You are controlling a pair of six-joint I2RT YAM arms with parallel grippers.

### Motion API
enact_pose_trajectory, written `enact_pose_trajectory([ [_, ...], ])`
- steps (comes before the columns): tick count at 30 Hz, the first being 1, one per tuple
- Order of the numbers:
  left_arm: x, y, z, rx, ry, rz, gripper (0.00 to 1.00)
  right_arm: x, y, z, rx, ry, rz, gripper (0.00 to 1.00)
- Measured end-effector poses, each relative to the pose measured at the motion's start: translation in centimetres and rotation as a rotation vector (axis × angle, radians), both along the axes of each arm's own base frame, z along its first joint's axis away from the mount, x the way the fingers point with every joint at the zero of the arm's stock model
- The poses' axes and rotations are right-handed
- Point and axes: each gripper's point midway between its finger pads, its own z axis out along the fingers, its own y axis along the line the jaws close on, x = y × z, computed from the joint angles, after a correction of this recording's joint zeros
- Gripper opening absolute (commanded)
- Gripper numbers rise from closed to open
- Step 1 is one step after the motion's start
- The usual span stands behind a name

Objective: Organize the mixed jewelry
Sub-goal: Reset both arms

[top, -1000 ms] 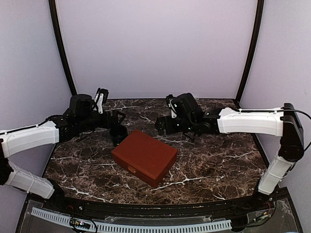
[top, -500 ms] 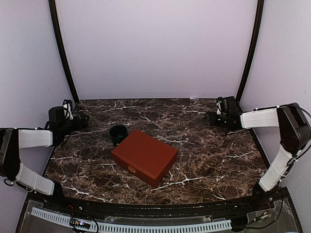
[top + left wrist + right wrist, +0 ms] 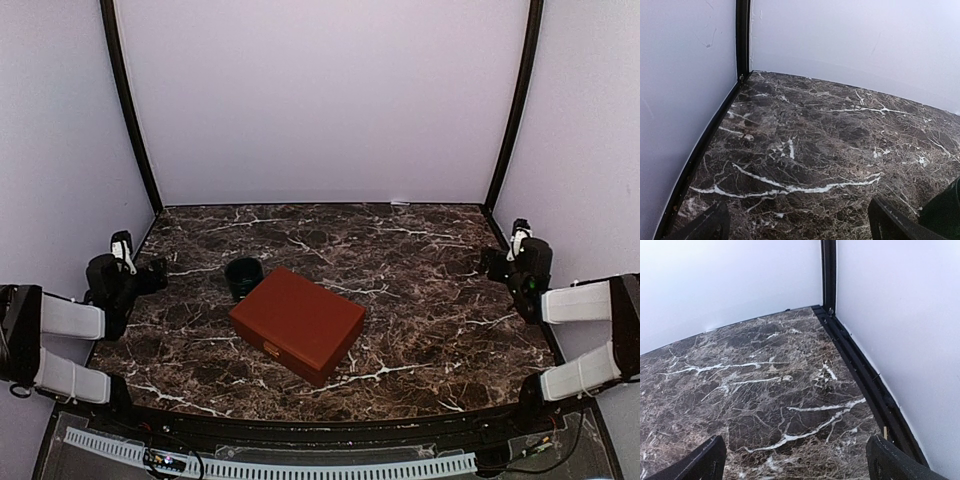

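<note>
Left gripper spread wide, empty, low by left table edge | right gripper spread wide, empty, right edge | mixed jewelry: none visible, cannot tell where | red-brown box closed, mid-table | dark cup just beside its far-left side

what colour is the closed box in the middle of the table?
The box is plain red-brown. It shows best in the top external view.

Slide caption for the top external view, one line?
Closed red-brown box and dark green cup beside it on the marble table; left claw and right claw open, empty, at opposite sides.
</note>
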Motion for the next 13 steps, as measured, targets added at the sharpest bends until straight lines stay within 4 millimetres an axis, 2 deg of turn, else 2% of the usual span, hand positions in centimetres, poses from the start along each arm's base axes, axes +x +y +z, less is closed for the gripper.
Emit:
enact_pose_trajectory([
  [7, 0.7, -0.6, -0.1, 0.02, -0.036, -0.045, 0.99, -0.4, -0.6, -1.0, -0.071, -0.072, -0.011, 0.99],
  [13, 0.9, -1.2, 0.8, 0.031, -0.075, -0.082, 0.99, 0.1, -0.8, 1.0, -0.099, -0.159, -0.023, 0.99],
])
